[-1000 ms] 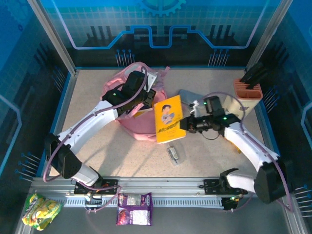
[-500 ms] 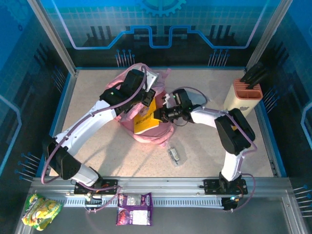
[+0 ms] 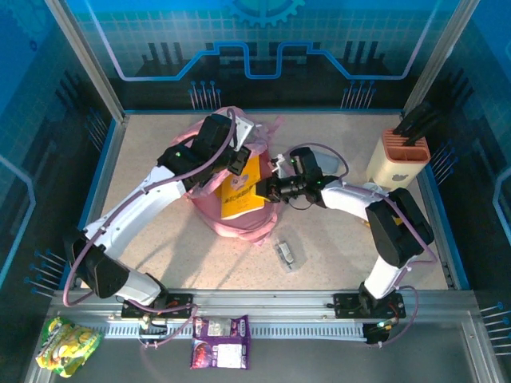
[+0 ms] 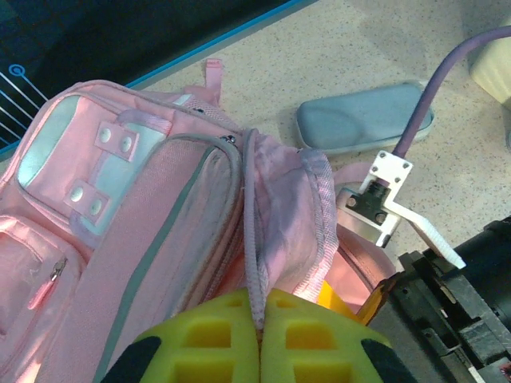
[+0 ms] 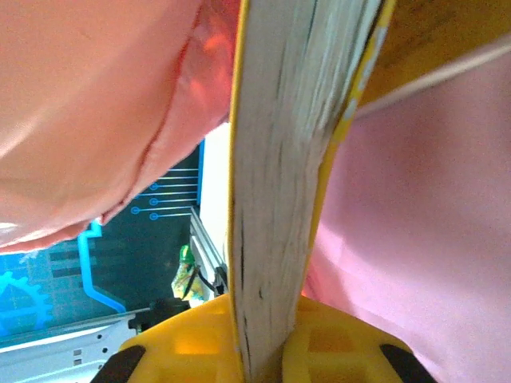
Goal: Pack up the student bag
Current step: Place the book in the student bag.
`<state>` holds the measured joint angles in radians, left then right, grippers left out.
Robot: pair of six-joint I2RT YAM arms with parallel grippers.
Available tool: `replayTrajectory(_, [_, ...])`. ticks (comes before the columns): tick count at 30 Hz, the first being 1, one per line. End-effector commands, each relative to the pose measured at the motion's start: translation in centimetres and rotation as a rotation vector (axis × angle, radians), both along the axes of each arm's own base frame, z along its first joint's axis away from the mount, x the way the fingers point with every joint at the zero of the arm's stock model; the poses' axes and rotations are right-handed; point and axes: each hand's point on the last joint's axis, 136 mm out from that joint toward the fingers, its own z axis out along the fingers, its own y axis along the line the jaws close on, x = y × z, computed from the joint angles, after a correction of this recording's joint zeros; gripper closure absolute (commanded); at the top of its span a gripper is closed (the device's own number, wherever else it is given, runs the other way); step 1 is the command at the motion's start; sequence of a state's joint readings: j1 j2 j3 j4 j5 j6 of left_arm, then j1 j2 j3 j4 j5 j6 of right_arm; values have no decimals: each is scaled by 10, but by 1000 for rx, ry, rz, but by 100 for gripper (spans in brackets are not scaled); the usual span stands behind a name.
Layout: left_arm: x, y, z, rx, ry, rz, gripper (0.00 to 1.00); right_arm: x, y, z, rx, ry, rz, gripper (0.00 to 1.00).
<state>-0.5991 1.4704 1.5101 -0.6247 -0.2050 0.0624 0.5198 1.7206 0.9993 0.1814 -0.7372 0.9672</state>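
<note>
This is a robotics lab cell, no question: a white arm on the left [image 3: 152, 203] and another on the right [image 3: 351, 198], both bolted to an aluminium rail [image 3: 271, 307] at the edge of a speckled table [image 3: 160, 247]. Blue walls [image 3: 335, 48] all round carry printed circuit lines and a gear emblem [image 3: 263, 9], with metal frame posts [image 3: 84, 60] at the corners.

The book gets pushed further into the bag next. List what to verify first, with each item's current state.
1. Bag mouth held: ok, left gripper is shut on the student bag rim.
2. Book grip: ok, right gripper is shut on the yellow book.
3. Book in the opening: ok, pink fabric lies on both sides of it.
4. Room deeper inside: cannot tell.
5. Grey pencil case apart from the opening: ok.
</note>
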Motion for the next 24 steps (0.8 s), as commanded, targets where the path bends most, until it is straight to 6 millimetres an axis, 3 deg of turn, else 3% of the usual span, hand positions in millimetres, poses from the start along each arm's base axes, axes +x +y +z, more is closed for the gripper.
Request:
replayTrajectory(1, [-2, -4, 55, -101, -147, -16, 100, 19, 18, 27, 86, -60, -10, 100])
replayTrajectory(7, [-5, -5, 57, -124, -145, -26, 100, 65, 38, 15, 71, -85, -84, 96])
replayTrajectory(11, [-7, -6, 57, -132, -143, -34, 100, 90, 52, -6, 19, -75, -100, 90])
replayTrajectory(15, [-6, -5, 54, -126, -140, -25, 100, 107, 40, -33, -109, -97, -152, 58])
replayTrajectory(17, [-6, -4, 51, -120, -136, -23, 100, 103, 33, -35, -158, -115, -141, 43])
replayTrajectory(19, [-6, -3, 49, -119, -136, -22, 100, 90, 25, -35, -208, -139, -122, 34])
replayTrajectory(24, [-5, -2, 44, -123, -127, -14, 100, 47, -14, -45, -431, -213, -112, 28])
